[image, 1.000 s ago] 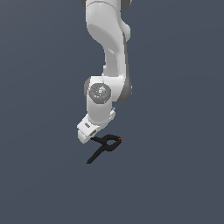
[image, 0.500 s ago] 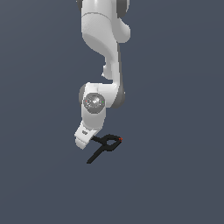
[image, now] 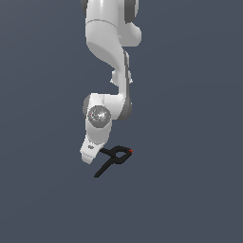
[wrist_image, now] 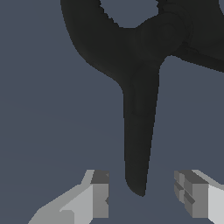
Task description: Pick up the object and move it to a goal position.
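The white arm point(image: 108, 57) hung low over the grey floor point(image: 190, 142); the gripper point(wrist_image: 142, 194) had its jaws spread wide, nothing pinched; the black clamp point(image: 114, 159) lay on the floor, one handle's end reaching in between the two fingers point(wrist_image: 98, 192), touching neither; its red tip point(image: 130, 151) pointed away.

The white Panda arm point(image: 108, 71) hangs down from above, its wrist bent low. Its gripper point(wrist_image: 142, 197) points downward, the two fingers point(wrist_image: 98, 192) spread apart with nothing clamped between them.
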